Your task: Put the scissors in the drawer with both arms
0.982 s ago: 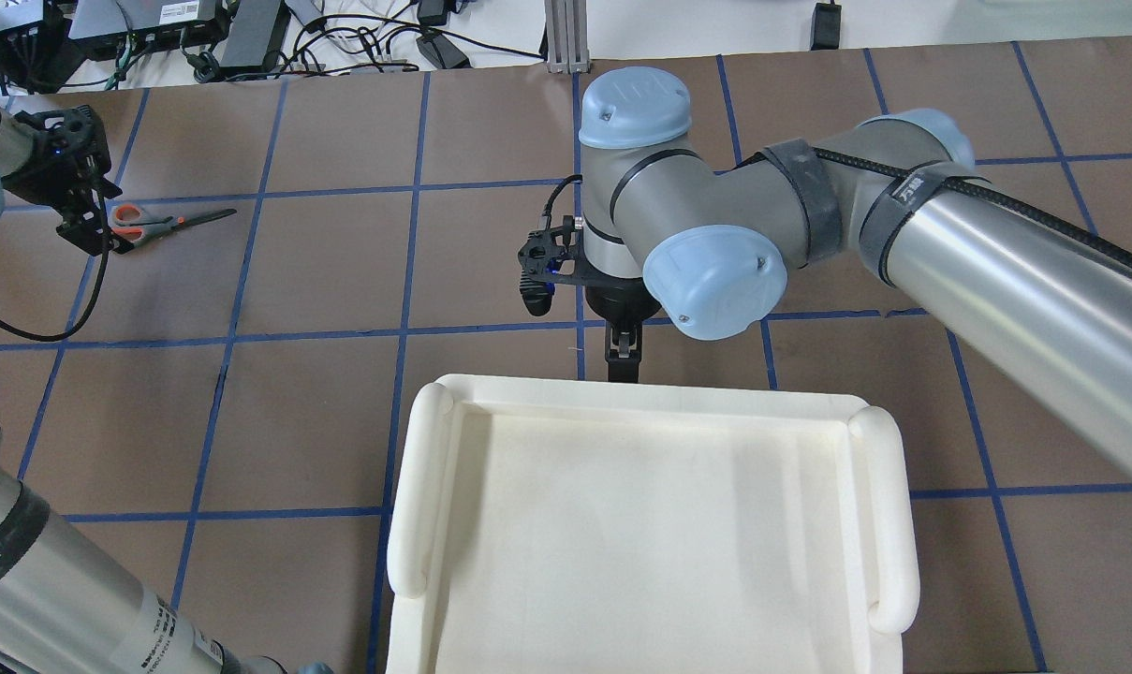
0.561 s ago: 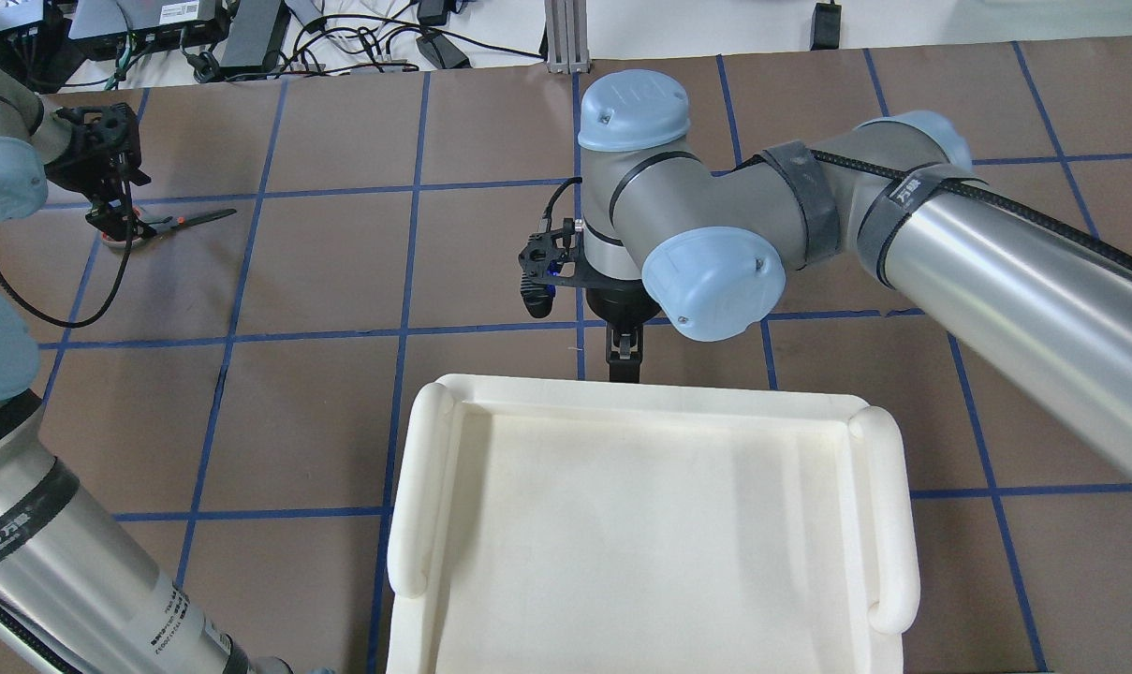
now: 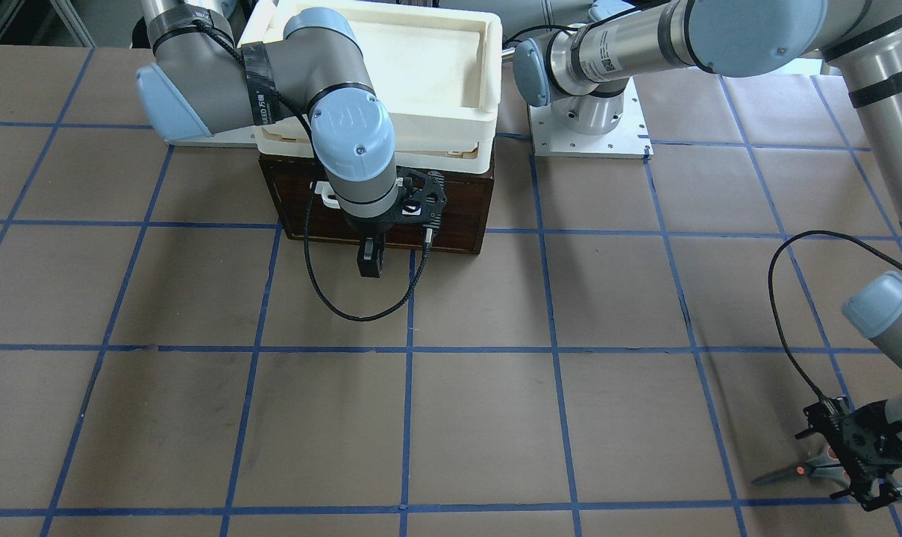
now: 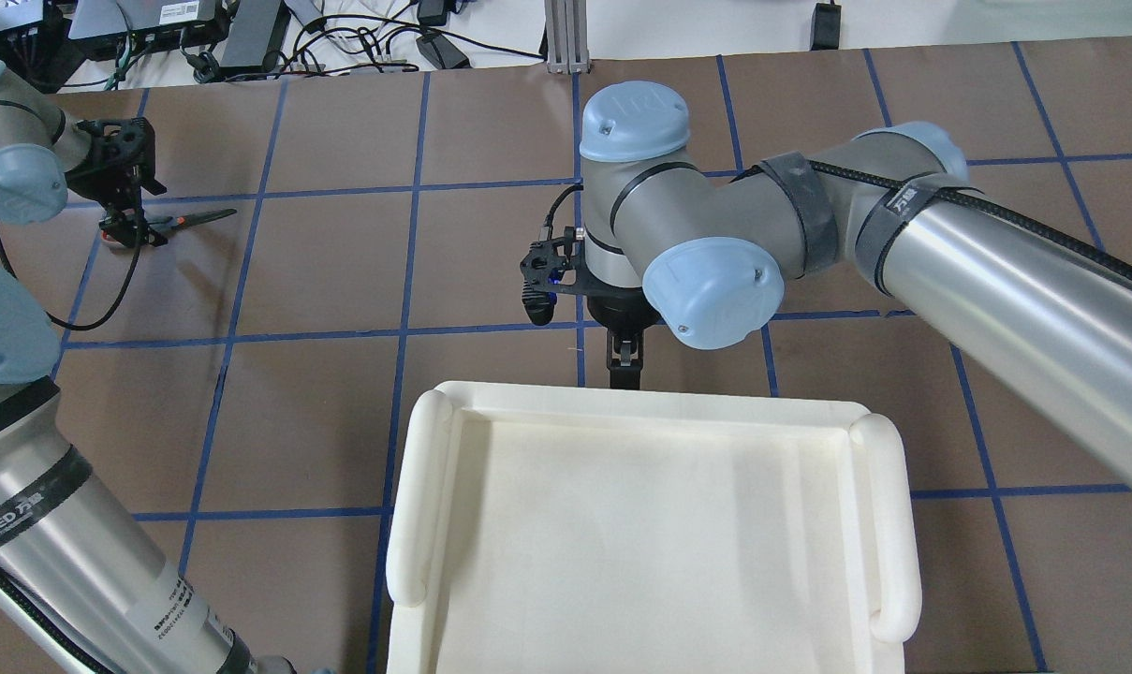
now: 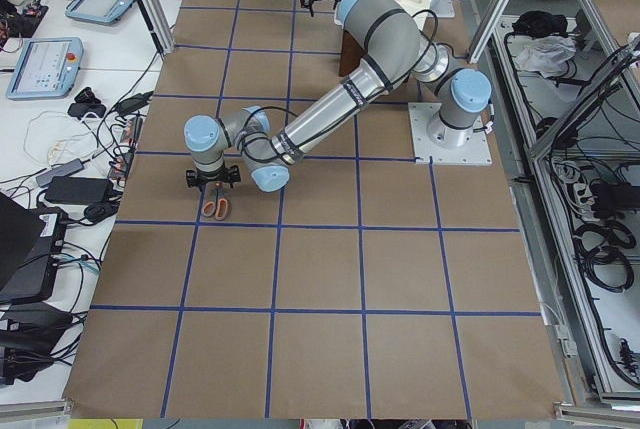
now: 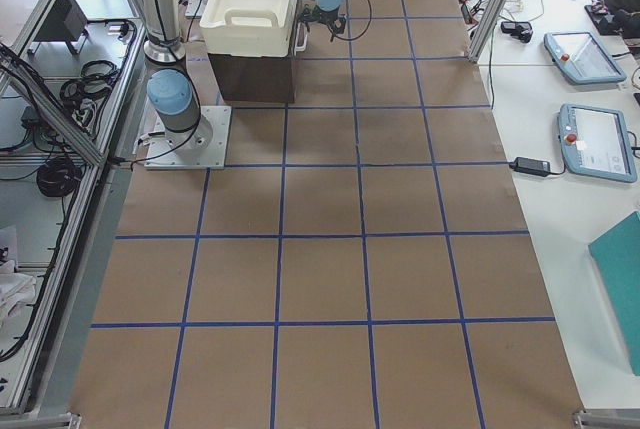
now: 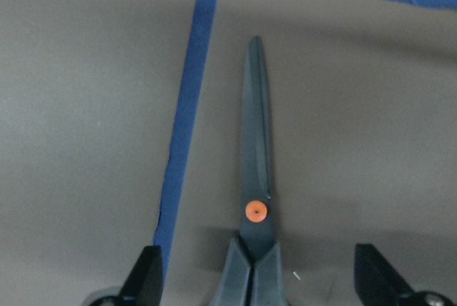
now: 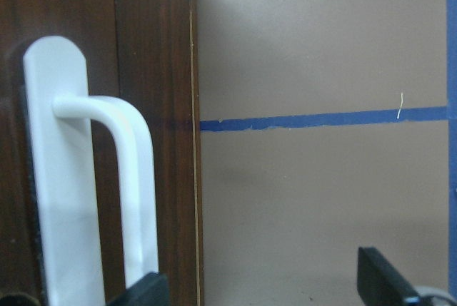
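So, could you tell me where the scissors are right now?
In the overhead view the scissors lie flat at the table's far left, blades pointing right, their handles under the open left gripper.

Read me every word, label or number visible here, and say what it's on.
"SEED", then unclear characters: black strap on the left arm.
White sticker on that arm: print too small to read.
Strap on the right arm: white lettering, too blurred to be sure.
Tablet screens: too blurred.
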Motion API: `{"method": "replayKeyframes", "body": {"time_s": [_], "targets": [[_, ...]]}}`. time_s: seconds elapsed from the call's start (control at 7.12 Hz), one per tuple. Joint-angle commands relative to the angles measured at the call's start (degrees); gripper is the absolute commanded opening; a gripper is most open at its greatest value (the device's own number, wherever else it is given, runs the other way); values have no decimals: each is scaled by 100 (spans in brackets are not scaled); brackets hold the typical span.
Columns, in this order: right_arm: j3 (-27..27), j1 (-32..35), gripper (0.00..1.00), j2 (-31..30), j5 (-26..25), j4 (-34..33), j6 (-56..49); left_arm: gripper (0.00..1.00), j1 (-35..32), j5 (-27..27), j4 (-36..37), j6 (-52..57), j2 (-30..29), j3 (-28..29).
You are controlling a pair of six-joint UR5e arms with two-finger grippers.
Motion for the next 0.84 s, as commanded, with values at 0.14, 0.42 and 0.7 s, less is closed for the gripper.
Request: {"method": "replayKeyframes", "body": {"time_s": [0.14,0.42,0.7], "targets": [[-204,-27,100,-16,-17,40,8,90,8,229,-46,199,-59,20],[-538,-62,100,-24,-16,565,25,85,8,229,-46,199,-85,11],[-487,-62,100,-59,18,795,78,63,8,229,-20,199,-94,11]]}}
